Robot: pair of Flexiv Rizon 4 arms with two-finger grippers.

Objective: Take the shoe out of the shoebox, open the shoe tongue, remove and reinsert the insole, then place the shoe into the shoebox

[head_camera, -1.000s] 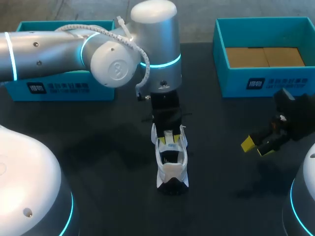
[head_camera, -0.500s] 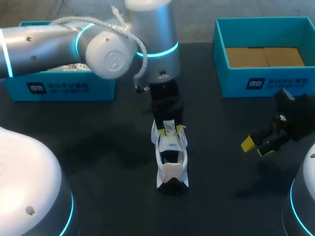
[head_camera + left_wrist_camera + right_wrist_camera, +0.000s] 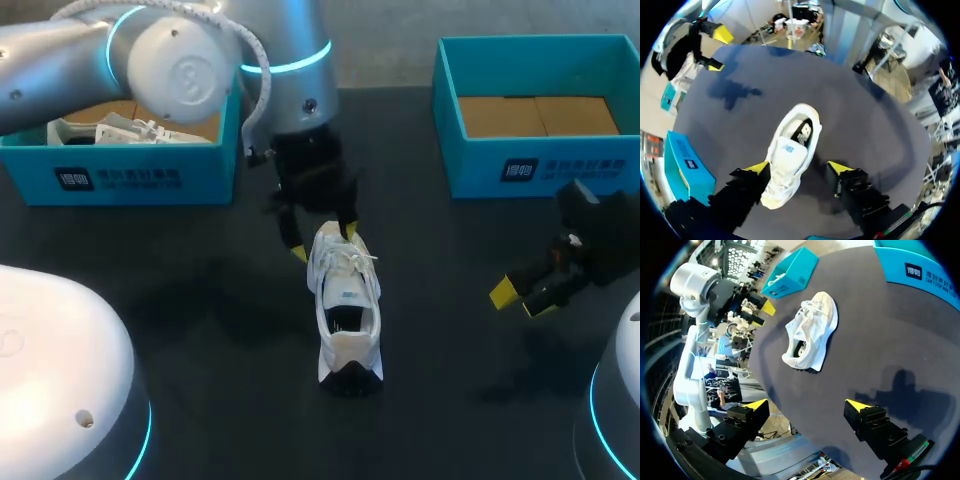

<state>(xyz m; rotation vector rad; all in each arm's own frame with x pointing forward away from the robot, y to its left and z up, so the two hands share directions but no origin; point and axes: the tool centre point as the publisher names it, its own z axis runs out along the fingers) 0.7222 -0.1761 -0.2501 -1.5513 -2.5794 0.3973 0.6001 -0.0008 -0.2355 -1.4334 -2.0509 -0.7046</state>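
Left claw [image 3: 325, 240] spread astride shoe [image 3: 345, 310] toe; my right claw [image 3: 522, 298] spread, well aside. Head view shows second shoe [image 3: 100, 130] inside shoebox [image 3: 120, 180] beyond.

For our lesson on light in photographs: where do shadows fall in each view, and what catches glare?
Head view: faint shadows spread on the black table beside the white lace-up sneaker; the left arm's silver shell shines. Left wrist view: a dark shadow lies beneath the right claw. Right wrist view: a blotchy shadow lies beyond that claw.
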